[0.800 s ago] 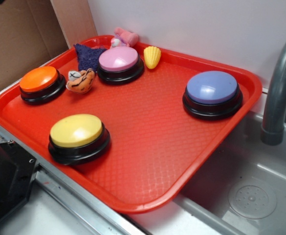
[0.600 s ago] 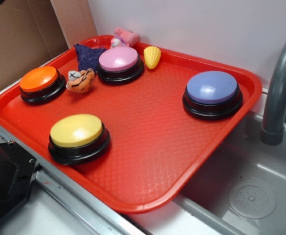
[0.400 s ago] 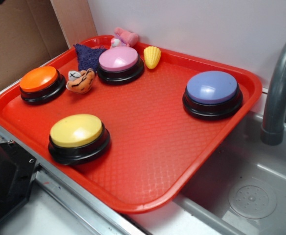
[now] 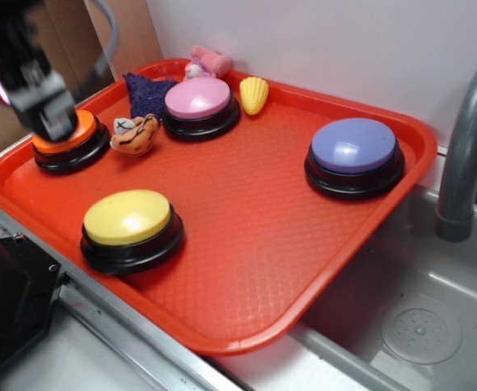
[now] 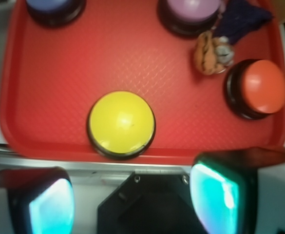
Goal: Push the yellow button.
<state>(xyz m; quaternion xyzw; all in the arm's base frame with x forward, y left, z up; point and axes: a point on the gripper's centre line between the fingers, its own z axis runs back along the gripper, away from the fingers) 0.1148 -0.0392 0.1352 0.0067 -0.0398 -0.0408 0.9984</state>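
The jaws stand open and empty at the upper left of the exterior frame, above the orange button (image 4: pixel 65 130), while the yellow button (image 4: pixel 128 218) sits unpressed at the tray's (image 4: pixel 246 244) lower left; approach and press remain.

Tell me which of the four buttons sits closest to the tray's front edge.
The yellow button. It sits near the tray's front rim, while the orange, pink and blue buttons lie farther back.
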